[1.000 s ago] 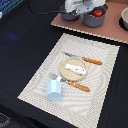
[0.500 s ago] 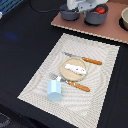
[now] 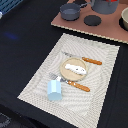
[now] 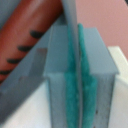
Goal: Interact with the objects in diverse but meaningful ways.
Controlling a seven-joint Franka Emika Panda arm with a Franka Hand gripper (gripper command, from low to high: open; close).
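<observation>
1. The tool (image 4: 75, 100) shows only in the wrist view — its green pads part open, with nothing held between them.
2. The pale blue cup (image 3: 54, 90) stands on the placemat (image 3: 107, 82), near the round board (image 3: 75, 69).
3. Which way the cup lies from the tool — cannot tell.

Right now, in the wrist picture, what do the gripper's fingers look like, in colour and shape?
The gripper has two flat, blocky fingers of grey-blue, with straight edges. Their inner faces carry rough teal-green pads. The picture is blurred, so no markings or cables can be made out. In the exterior view neither the arm nor the gripper appears.
</observation>
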